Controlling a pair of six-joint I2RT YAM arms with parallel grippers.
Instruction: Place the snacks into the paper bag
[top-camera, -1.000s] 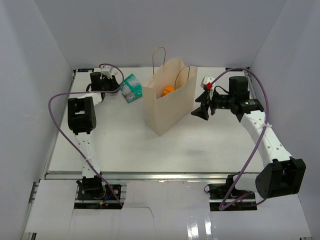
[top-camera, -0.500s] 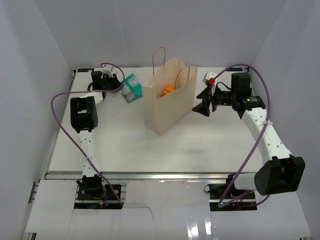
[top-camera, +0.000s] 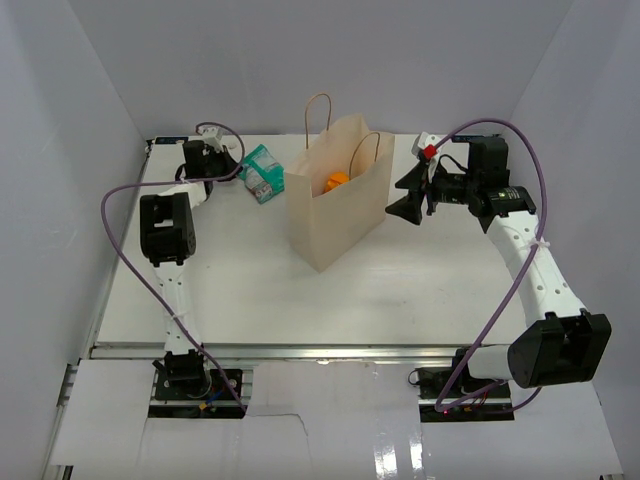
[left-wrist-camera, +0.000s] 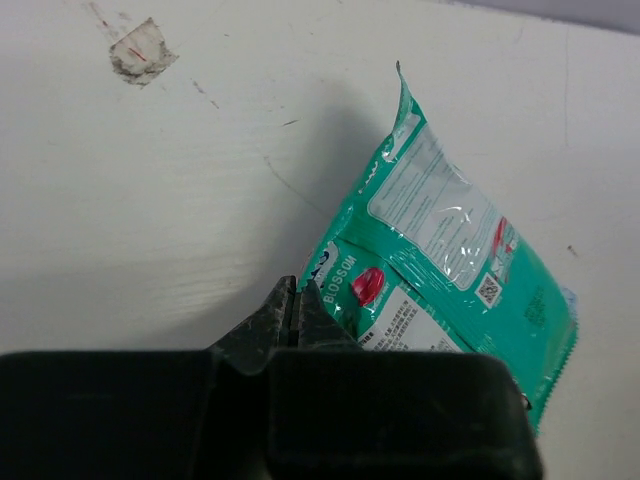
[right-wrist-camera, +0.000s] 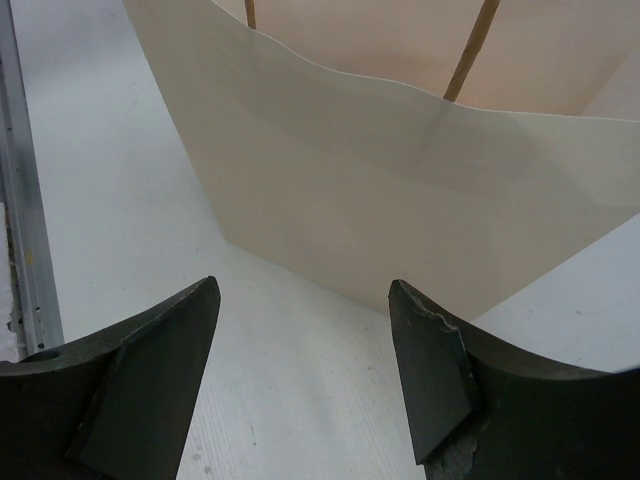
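White walls box in a pale desk (top-camera: 250, 290); near its far left corner the left gripper (left-wrist-camera: 292, 297) has its fingers pressed together on nothing, tips right at the edge of the teal-green packet (left-wrist-camera: 440, 260); that packet lies flat by the far edge, just left of the paper bag (top-camera: 335, 210); the right gripper (right-wrist-camera: 305, 380), fingers spread wide, hovers beside the bag's right wall; an orange-yellow pouch (top-camera: 337, 181) sits inside the bag.
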